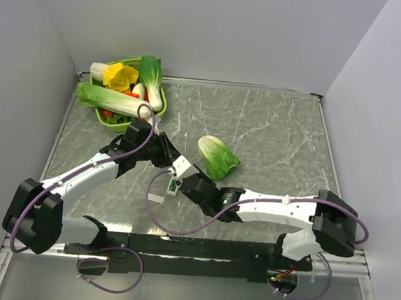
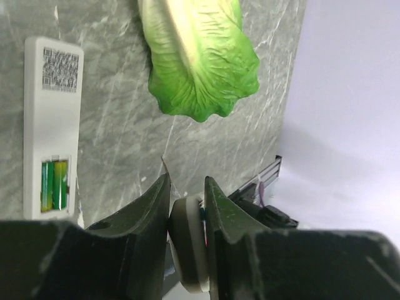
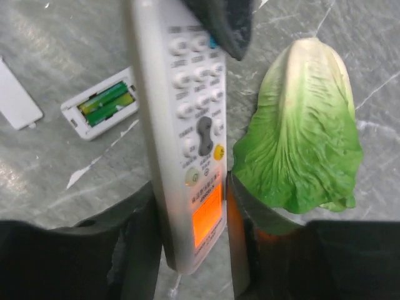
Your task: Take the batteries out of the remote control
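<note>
A white remote control (image 3: 187, 125) with button rows and a lit orange display is held above the table by my left gripper. My right gripper (image 3: 190, 184) is closing on its display end. My left gripper (image 2: 186, 181) is shut on its other end (image 2: 187, 244), and a left finger (image 3: 219, 25) shows over the buttons. A second white remote (image 2: 53, 125) lies back-up on the table with its compartment open. Green batteries (image 2: 54, 185) sit inside it, and they also show in the right wrist view (image 3: 106, 100). In the top view the grippers meet at the held remote (image 1: 181, 166).
A plain white cover panel (image 3: 15, 100) lies loose on the table, and it also shows in the top view (image 1: 155, 199). A half cabbage (image 1: 217, 157) lies just right of the grippers. A green basket (image 1: 162, 90) of vegetables stands at the back left. Walls enclose the table.
</note>
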Action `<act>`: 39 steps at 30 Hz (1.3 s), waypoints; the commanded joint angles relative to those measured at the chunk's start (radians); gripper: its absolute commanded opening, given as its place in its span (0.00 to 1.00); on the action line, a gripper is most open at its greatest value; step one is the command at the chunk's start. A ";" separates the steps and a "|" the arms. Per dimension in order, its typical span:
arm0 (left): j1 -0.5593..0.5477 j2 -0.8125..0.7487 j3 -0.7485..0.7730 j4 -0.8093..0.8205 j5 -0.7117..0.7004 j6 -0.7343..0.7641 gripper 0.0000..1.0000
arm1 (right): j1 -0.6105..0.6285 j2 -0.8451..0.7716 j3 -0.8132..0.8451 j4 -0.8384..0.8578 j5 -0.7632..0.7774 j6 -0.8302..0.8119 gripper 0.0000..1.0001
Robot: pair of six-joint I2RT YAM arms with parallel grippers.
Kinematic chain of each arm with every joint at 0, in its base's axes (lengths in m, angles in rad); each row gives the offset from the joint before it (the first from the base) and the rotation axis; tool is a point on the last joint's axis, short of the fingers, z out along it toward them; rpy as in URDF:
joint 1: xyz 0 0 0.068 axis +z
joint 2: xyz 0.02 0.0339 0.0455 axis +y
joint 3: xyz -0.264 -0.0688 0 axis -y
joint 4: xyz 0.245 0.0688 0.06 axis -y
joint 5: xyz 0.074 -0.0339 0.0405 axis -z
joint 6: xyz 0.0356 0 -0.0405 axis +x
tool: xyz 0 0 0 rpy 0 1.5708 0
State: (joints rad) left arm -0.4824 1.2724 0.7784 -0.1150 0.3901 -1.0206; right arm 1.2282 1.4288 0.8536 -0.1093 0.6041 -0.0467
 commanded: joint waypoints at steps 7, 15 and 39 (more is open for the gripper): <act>0.010 -0.074 0.060 -0.044 0.029 0.084 0.61 | -0.084 -0.195 -0.010 -0.021 -0.316 -0.054 0.00; 0.140 -0.249 0.121 -0.152 0.185 0.411 0.79 | -0.444 -0.361 -0.018 -0.154 -1.130 -0.099 0.00; -0.005 -0.179 0.079 -0.232 0.602 0.714 0.61 | -0.559 -0.057 0.213 -0.455 -1.684 -0.297 0.00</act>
State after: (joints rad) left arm -0.4622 1.0645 0.8234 -0.2993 0.9730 -0.3801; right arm 0.6857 1.3758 1.0286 -0.5716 -1.0168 -0.3168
